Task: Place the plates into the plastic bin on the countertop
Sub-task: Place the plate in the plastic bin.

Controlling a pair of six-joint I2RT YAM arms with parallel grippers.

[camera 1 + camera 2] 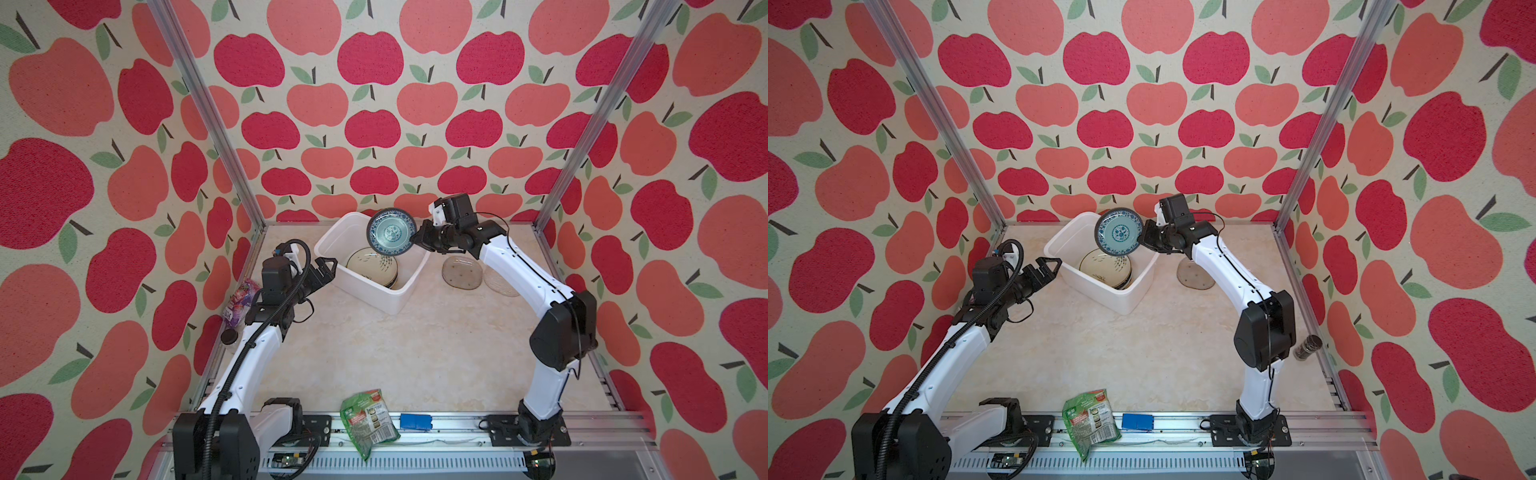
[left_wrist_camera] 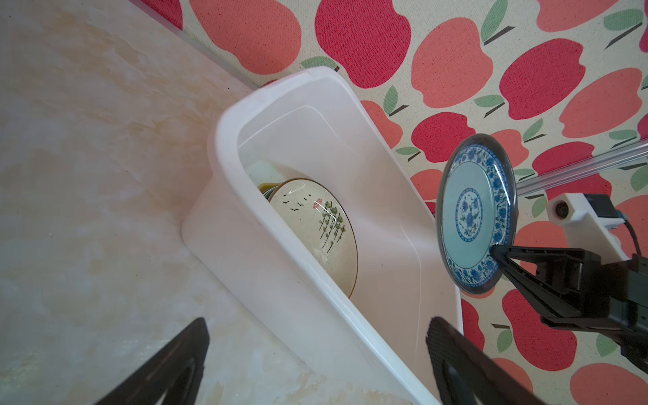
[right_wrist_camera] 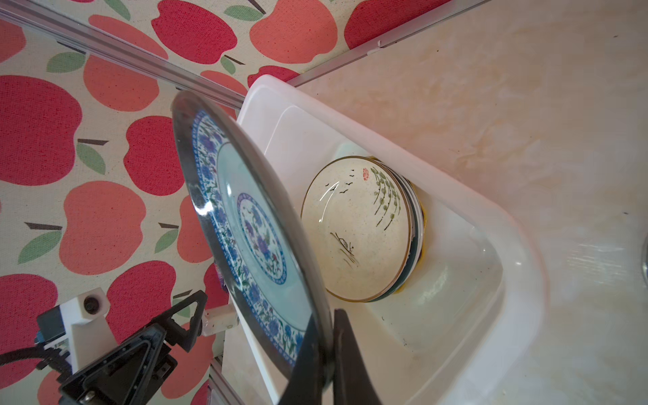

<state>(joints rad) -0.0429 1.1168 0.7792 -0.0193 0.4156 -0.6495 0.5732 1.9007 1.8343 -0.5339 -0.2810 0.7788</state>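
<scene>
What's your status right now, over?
Right gripper shut on blue-green plate, held on edge above the plastic bin. Left gripper open, empty, beside bin's rim. Cream plate tops stack inside; smoky glass plate and clear glass plate on countertop.

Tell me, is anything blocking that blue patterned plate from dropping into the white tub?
Nothing visible. The right gripper holds the blue plate on edge above the plastic bin; inside, only a stack topped by the cream plate.

Tilted patterned plate (image 1: 390, 231), seemingly over bin (image 1: 365, 291)
</scene>
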